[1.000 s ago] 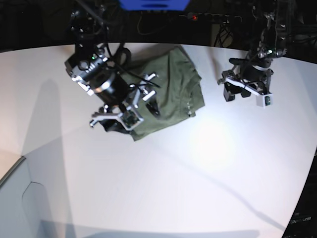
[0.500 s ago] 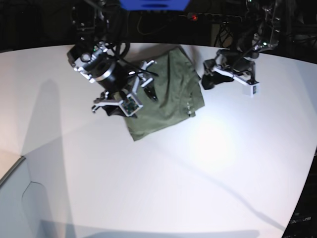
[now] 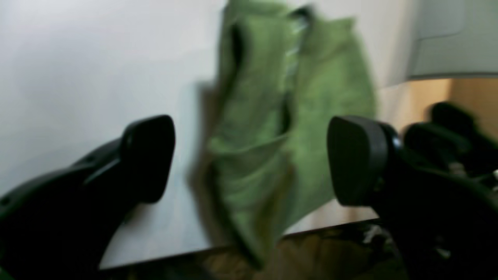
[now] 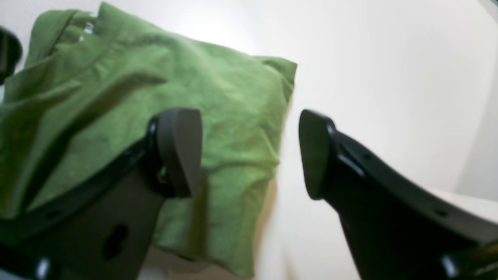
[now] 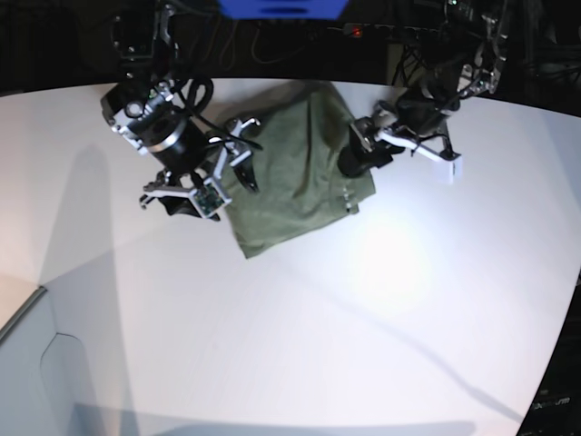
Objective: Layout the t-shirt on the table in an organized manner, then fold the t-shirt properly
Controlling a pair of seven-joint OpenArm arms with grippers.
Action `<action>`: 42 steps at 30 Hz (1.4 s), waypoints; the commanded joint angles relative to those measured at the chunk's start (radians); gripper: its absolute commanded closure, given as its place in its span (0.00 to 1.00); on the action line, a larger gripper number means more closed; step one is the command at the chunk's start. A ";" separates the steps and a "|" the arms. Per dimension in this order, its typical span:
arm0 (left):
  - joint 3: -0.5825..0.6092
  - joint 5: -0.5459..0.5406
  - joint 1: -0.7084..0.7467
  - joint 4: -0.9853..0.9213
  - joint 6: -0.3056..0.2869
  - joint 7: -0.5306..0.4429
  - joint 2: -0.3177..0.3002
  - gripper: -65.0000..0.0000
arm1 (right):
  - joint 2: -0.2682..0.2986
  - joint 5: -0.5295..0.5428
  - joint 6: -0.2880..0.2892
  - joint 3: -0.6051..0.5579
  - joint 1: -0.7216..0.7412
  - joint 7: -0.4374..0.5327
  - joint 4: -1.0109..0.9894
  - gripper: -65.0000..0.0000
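Note:
The olive-green t-shirt lies in a wrinkled, folded bundle on the white table, near its far edge. My left gripper hovers at the shirt's right edge, open. In the blurred left wrist view, the left gripper has its fingers wide apart with the t-shirt beyond the gap. My right gripper stands open at the shirt's left edge. In the right wrist view, the right gripper has one finger over the t-shirt and the other over bare table. Neither holds cloth.
Dark cables and a power strip with a red light run behind the table's curved far edge. A blue object hangs at the top centre. A grey panel sits at the lower left corner.
My left gripper swung left from the bare table to the shirt's right edge and opened wider. My right gripper drew back up and left, off the shirt's lower part to its left edge.

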 commanded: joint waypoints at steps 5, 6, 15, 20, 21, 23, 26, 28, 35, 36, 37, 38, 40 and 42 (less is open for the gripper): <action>0.038 -0.023 -0.087 -0.067 -0.004 -0.009 0.029 0.08 | -0.003 0.013 0.001 0.028 0.010 0.025 0.021 0.44; 0.046 -0.023 -0.109 -0.097 -0.004 -0.008 0.033 0.08 | -0.003 0.013 0.001 0.029 0.010 0.025 0.021 0.44; 0.163 -0.022 -0.195 -0.254 -0.003 -0.014 0.053 0.08 | 0.038 0.013 0.001 0.065 0.010 0.025 0.021 0.44; 0.167 -0.022 -0.231 -0.340 -0.003 -0.008 0.053 0.12 | 0.037 0.013 0.001 0.117 0.032 0.025 0.021 0.44; 0.181 -0.022 -0.244 -0.360 -0.003 -0.008 0.053 0.19 | 0.035 0.013 0.001 0.126 0.033 0.025 0.021 0.44; 0.219 -0.017 -0.282 -0.404 -0.003 -0.014 0.047 0.40 | 0.037 0.013 0.001 0.137 0.033 0.025 0.021 0.44; 0.281 0.047 -0.348 -0.472 -0.003 -0.009 0.050 0.76 | 0.038 0.013 0.001 0.137 0.033 0.025 0.021 0.44; 0.318 0.090 -0.383 -0.510 -0.003 -0.009 0.053 0.96 | 0.038 0.013 0.001 0.137 0.033 0.025 0.021 0.44; 0.496 0.209 -0.528 -0.575 -0.004 -0.008 0.046 1.00 | 0.037 0.013 0.001 0.190 0.033 0.025 0.021 0.44; 0.535 0.235 -0.557 -0.575 -0.004 -0.008 0.044 1.00 | 0.038 0.013 0.001 0.200 0.033 0.025 0.021 0.44; 0.581 0.267 -0.590 -0.575 -0.004 -0.008 0.044 1.00 | 0.038 0.013 0.001 0.213 0.033 0.027 0.021 0.45; 0.637 0.305 -0.624 -0.575 -0.004 -0.008 0.043 1.00 | 0.037 0.013 0.001 0.229 0.033 0.027 0.021 0.45; 0.732 0.368 -0.687 -0.575 -0.004 -0.008 0.043 1.00 | 0.034 0.013 0.001 0.250 0.033 0.027 0.021 0.45; 0.819 0.413 -0.736 -0.575 -0.004 -0.008 0.044 1.00 | 0.032 0.014 0.001 0.273 0.033 0.027 0.021 0.45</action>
